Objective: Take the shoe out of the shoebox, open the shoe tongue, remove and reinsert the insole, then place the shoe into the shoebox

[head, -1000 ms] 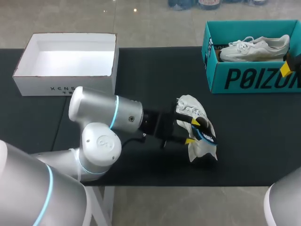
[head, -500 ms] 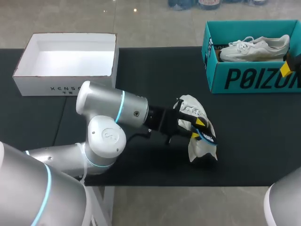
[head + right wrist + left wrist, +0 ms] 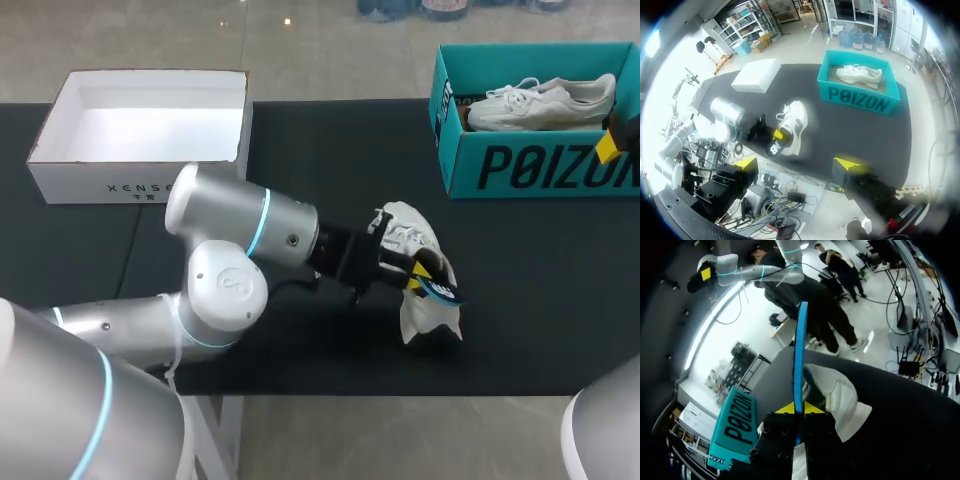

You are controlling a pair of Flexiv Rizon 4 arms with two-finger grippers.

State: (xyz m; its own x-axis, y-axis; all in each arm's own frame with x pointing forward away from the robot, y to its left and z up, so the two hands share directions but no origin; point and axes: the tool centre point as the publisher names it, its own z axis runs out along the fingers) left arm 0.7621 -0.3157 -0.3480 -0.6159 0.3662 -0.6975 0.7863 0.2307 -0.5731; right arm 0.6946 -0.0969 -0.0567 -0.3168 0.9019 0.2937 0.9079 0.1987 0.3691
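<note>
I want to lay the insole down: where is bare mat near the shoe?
Bare mat lies right of the shoe, in front of the teal shoebox, and between that and the white box. Crowded left of the shoe: the left arm lies there.

Bold dark block lettering runs along the near side of the teal shoebox (image 3: 540, 165) at two o'clock on my table (image 3: 300, 150). A line of small, thin dark letters marks the near wall of the white box (image 3: 140, 188) at ten o'clock. White characters show on the dark face of the insole (image 3: 775, 148), too small for me to make out.
</note>
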